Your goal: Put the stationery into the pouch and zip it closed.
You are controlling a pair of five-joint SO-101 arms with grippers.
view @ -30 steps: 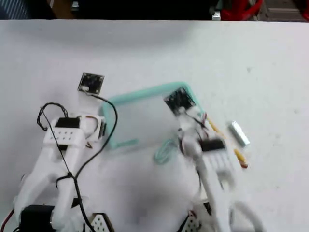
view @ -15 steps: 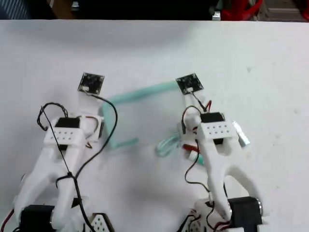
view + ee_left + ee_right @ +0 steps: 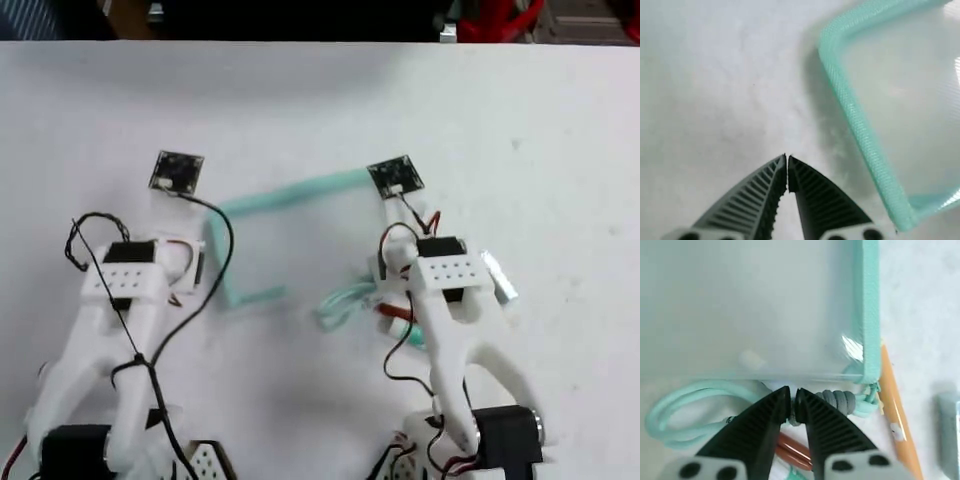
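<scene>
The clear pouch with teal edging lies mid-table between the two arms. My left gripper is shut and empty over bare table, just outside the pouch's teal corner. At the pouch's near edge, my right gripper is shut on the grey wrapped part of the zipper pull cord, whose teal loop trails away. An orange pencil lies beside the pouch's side edge. Red pens lie under the right gripper, and one red pen pokes out beside the right arm.
A small silver block lies right of the right arm, also the grey block at the wrist picture's edge. The teal cord curls on the table in front of the pouch. The table's far edge meets a dark background.
The right arm swung right and a little forward to the pouch's near edge, and the teal cord shifted slightly. The left arm edged a little to the left.
</scene>
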